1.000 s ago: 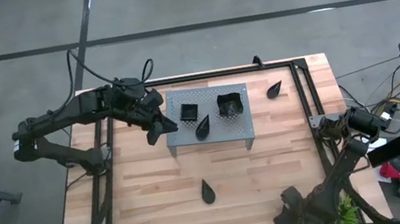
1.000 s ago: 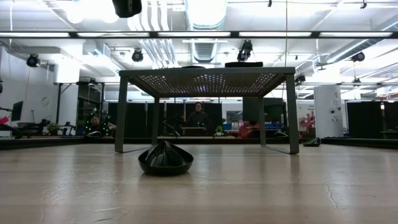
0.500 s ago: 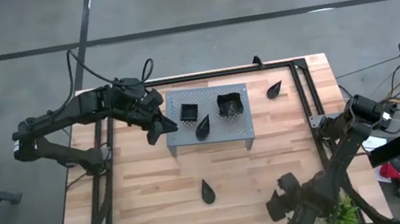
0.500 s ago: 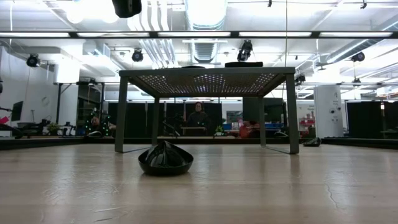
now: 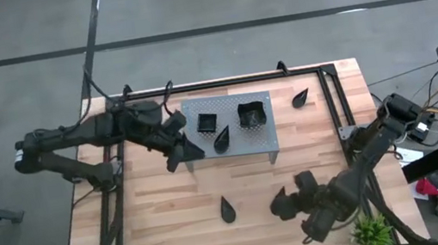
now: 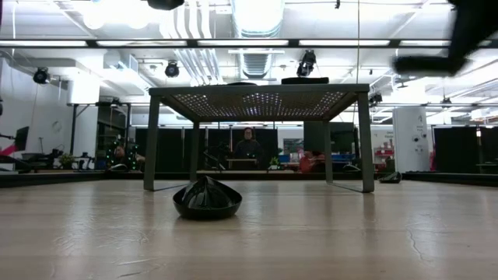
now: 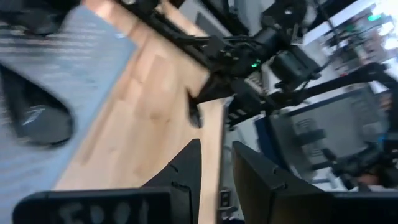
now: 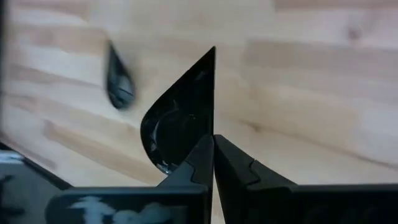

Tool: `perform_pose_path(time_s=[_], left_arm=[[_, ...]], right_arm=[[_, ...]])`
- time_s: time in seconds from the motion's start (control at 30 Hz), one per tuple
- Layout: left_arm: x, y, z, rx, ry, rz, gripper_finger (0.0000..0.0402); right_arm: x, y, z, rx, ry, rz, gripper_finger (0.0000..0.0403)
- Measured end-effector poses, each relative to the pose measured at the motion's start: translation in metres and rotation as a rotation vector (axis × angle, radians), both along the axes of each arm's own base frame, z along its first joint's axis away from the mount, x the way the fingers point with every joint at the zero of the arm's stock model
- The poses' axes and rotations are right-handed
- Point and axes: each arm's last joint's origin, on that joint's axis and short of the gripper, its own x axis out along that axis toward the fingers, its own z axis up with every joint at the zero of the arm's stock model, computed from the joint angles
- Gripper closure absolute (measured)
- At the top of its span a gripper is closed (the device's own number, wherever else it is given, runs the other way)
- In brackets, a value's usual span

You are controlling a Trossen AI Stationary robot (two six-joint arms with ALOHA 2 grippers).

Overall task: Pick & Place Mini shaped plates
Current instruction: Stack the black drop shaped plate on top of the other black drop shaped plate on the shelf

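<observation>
1. Right hand (image 8: 213, 138) pinched together on rim of a teardrop plate (image 8: 180, 118), point facing away from the fingers.
2. Hovering over front-right part of bench (image 5: 165, 226), right hand (image 5: 288, 203) well apart from the rack (image 5: 260, 138).
3. Second teardrop (image 5: 227, 210) flat on bench just left of that hand; seen past the held plate in the right wrist view (image 8: 118, 84) and in front of the rack in the low view (image 6: 206, 201).
4. Left hand (image 7: 217, 144) fingers apart, nothing between them.
5. Left hand (image 5: 182, 152) at the rack's front-left corner; cannot tell if touching it.
6. On the rack: small square (image 5: 206, 123) toward the left, big square (image 5: 251, 115) toward the right, rack teardrop (image 5: 222, 139) in front and between them.
7. Far teardrop (image 5: 300, 97) on bench beside the rack's right end, not touching it; low view shows it (image 6: 391, 178) past the rack's right leg.
8. Plant (image 5: 373, 230) at the bench's front-right corner, in front of the right arm.
9. Rack top (image 6: 257, 92) on four legs, level, in the low view.
</observation>
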Motion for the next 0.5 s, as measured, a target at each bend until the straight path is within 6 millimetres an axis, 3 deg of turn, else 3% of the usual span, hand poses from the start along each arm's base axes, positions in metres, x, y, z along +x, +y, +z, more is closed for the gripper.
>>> perform_pose_path(time_s=[0.23,0.5], left_arm=[[0.014,-0.022,-0.019,-0.035,-0.116,-0.019,0.0321],[0.015,-0.048,-0.041,0.159,-0.125,0.058,0.0321]], right_arm=[[0.027,-0.020,0.032,-0.108,-0.134,-0.029,0.0395],[0.049,-0.047,0.067,-0.263,-0.201,-0.063,0.0395]])
